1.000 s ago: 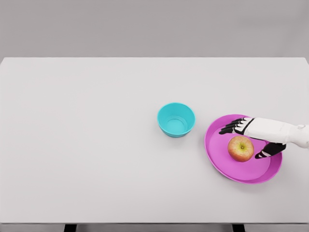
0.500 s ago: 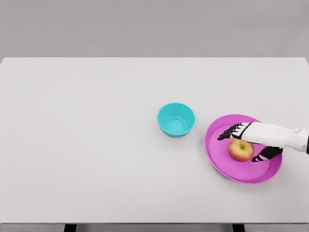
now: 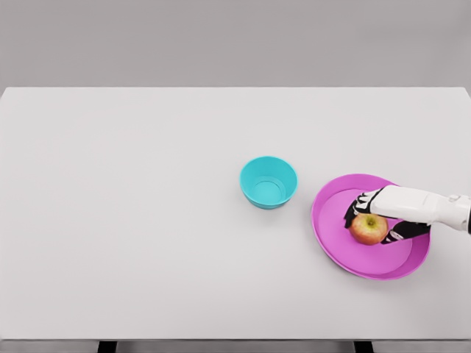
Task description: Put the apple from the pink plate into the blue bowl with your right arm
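Apple (image 3: 369, 229): sits on the pink plate (image 3: 331, 228), a little toward 3 o'clock of the plate's middle; stem dimple up, so it rests upright and should not roll unless nudged.

Right hand (image 3: 377, 218): reaches in from 3 o'clock; the dark fingers (image 3: 358, 207) curl round the apple's 12-to-10 o'clock side and the thumb shows at its 4 o'clock — the hand is wrapped about the fruit from above and behind; whether the grip is fully tight I cannot tell, but the fingers lie against the skin, so I judge it closed on the apple.

Why held so: fingers on the far side and thumb on the near side pinch across the widest part; a round, smooth thing slips from any narrower hold.

Blue bowl (image 3: 268, 182): stands at 10 o'clock of the plate, near its rim but apart from it; open side up and nothing in it, so ready to take the fruit.

Table (image 3: 132, 220): plain white; plate and bowl both lie toward its 3 o'clock half, within the right arm's reach.

Left arm: not to be seen.

Step in hand: securing the grasp; the lift is not yet made — the apple looks seated on the plate.

Risk: a loose pinch could let the apple skid on the plate.
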Controlling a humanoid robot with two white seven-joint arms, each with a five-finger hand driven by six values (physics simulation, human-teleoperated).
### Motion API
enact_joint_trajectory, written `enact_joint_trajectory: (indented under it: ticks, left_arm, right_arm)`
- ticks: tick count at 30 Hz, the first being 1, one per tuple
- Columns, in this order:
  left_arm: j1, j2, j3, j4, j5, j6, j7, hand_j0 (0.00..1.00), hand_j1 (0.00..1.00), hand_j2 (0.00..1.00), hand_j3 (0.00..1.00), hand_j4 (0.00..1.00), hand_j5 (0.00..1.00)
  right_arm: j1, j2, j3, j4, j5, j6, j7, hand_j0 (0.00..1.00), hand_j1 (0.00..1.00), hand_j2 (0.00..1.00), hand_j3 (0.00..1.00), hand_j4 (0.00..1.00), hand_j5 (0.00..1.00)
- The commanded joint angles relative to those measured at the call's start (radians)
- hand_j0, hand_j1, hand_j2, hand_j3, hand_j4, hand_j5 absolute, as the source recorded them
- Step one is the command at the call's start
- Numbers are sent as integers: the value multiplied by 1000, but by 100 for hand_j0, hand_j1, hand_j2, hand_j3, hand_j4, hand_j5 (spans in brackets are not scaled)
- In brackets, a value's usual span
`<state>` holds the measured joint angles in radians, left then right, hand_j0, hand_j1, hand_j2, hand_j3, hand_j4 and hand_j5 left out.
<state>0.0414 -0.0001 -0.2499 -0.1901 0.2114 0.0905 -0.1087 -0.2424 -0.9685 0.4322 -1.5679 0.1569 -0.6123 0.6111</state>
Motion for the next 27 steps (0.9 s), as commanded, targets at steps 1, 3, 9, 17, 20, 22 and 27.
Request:
enact_joint_trajectory:
  ticks: [1,3,9,17,20,22,27]
  left_arm:
    - [0,0,0,0,0,0,0,100,100,100,100,100,100]
    - [0,0,0,0,0,0,0,100,100,100,100,100,100]
    - [0,0,0,0,0,0,0,100,100,100,100,100,100]
    - [0,0,0,0,0,0,0,100,100,100,100,100,100]
    - [0,0,0,0,0,0,0,100,100,100,100,100,100]
    - [0,0,0,0,0,0,0,100,100,100,100,100,100]
    - [0,0,0,0,0,0,0,100,100,100,100,100,100]
  right_arm:
    - [0,-2,-4,0,-5,1,0,53,53,53,53,53,53]
    - [-3,-1,-7,-1,-7,1,0,53,53,53,53,53,53]
    - [-48,2,-7,-8,-10,1,0,53,53,53,53,53,53]
    - [-106,31,-9,-1,-11,1,0,53,53,53,53,53,53]
    - [-137,60,-7,0,-10,1,0,53,53,53,53,53,53]
    - [-156,79,-7,2,-7,1,0,53,53,53,53,53,53]
    - [-193,122,-6,2,-4,1,0,53,53,53,53,53,53]
